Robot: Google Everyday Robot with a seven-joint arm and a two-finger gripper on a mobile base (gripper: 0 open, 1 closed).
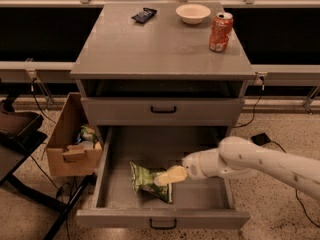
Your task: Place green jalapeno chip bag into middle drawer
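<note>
The green jalapeno chip bag [144, 178] lies on the floor of the middle drawer [163, 217], left of centre and near the front. The drawer is pulled fully out, a deep grey tray with a small black handle. My gripper [169, 176] reaches in from the right on the white arm [250, 160] and sits at the bag's right end, touching or just over it. The drawer above [163, 111] is closed.
On the cabinet top [150, 49] stand an orange soda can [220, 31], a pale bowl [193, 13] and a small dark packet [144, 15]. An open cardboard box [74, 146] with items sits left of the drawer. A black stand [20, 134] and cables are at the far left.
</note>
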